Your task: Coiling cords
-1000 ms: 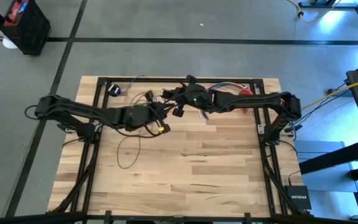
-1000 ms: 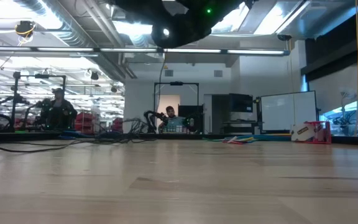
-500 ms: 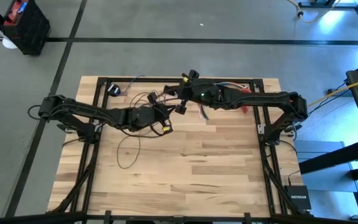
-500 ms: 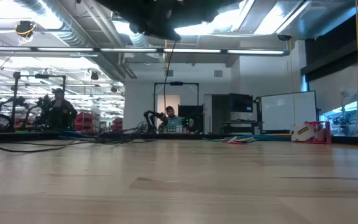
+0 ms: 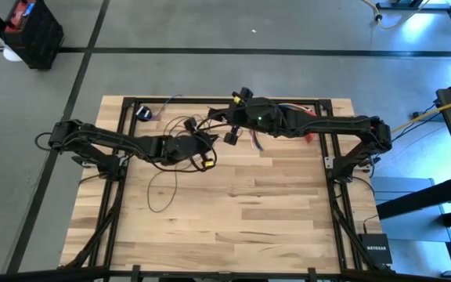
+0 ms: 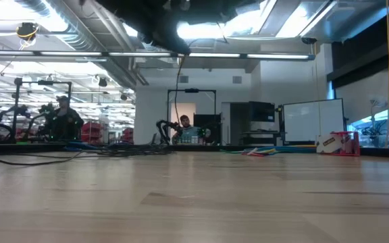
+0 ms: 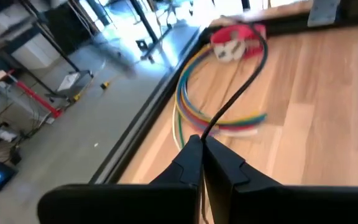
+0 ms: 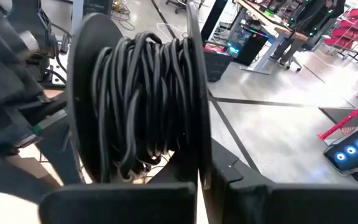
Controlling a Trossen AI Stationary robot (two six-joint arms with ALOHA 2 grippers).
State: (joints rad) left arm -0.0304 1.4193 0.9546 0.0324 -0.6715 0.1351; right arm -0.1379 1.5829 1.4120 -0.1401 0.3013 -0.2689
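Both arms reach inward over the surface's [image 5: 233, 204] far half, where I see my left hand [image 7: 202, 144] clenched on the cord [image 7: 244, 87] and my right hand [image 8: 199, 163] clenched on a spool's [image 8: 138, 99] flange wound with cord; a box on the surface reads NETGEAR [image 5: 376, 249].

**Layout at the table's far edge**

Both pincers raised over the far half of the table [image 5: 233, 211]: left pincer [image 5: 207, 153] left of centre, right pincer [image 5: 231, 117] just beyond it, nearer the far edge. Cord [image 5: 163, 188] looped on the table below the left arm. Bundle of wires [image 7: 219, 118] beyond the left pincer, near the edge.
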